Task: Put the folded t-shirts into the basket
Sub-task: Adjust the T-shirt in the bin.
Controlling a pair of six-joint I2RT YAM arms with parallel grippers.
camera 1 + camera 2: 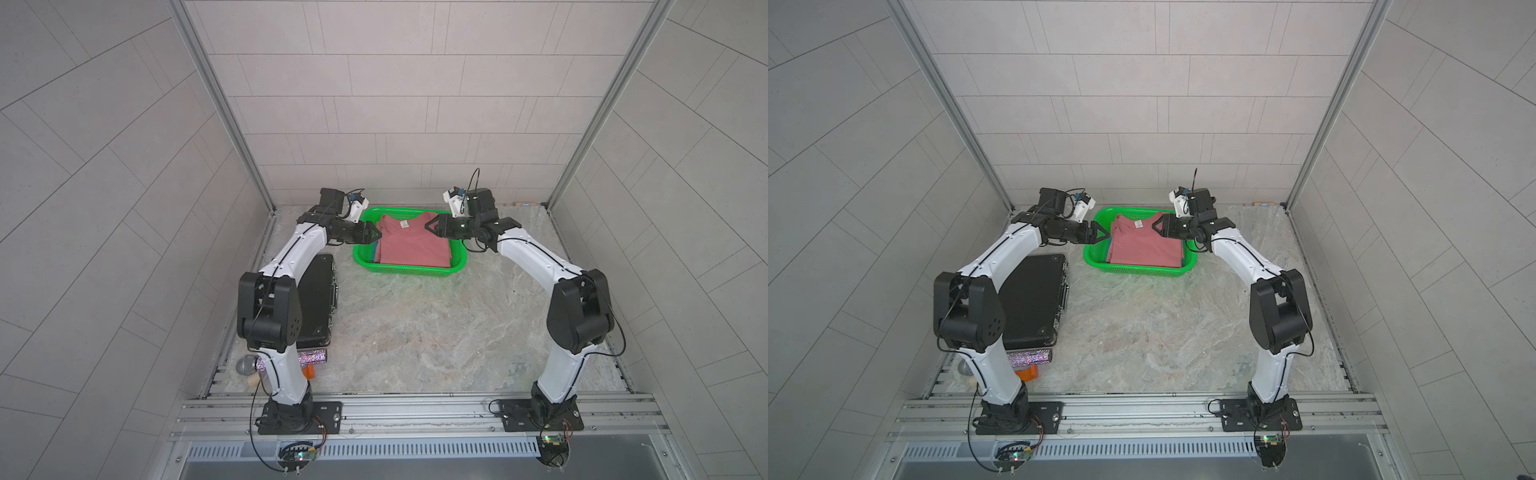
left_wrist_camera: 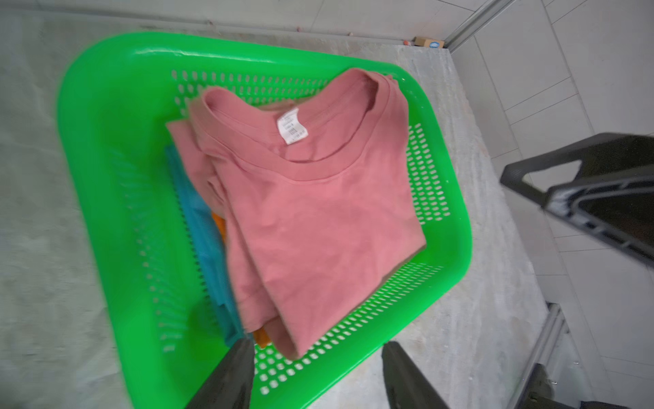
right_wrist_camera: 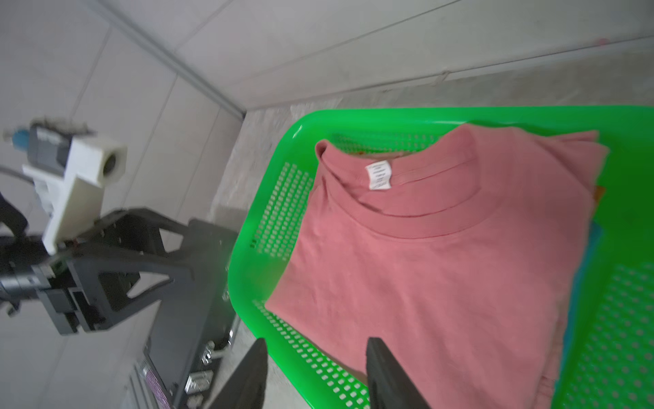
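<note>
**Operator A:** Where do we find the folded t-shirts?

**Operator B:** All three lie inside the basket [image 1: 409, 272], at the far middle of the table [image 1: 415, 332]. The pink tee [image 1: 409, 245] is on top, collar to the far side. The blue tee [image 2: 198, 226] and the orange tee [image 2: 263, 340] show only as edges beneath it.

**Operator A:** Why do the arms stand on either side?

**Operator B:** We judge that a folded tee is carried by two opposite edges, so each arm serves one side. The left gripper [image 1: 377, 235] hovers at the left rim. The right gripper [image 1: 428, 226] hovers at the right rim, by the tee's far right corner.

**Operator A:** And the jaws?

**Operator B:** Both stand partly apart, with nothing between them. The pink tee lies just inward of each gripper and below it. As far as we can tell, neither touches it.

**Operator A:** What work remains?

**Operator B:** We see no tee outside the basket, so we judge the loading complete.
</note>
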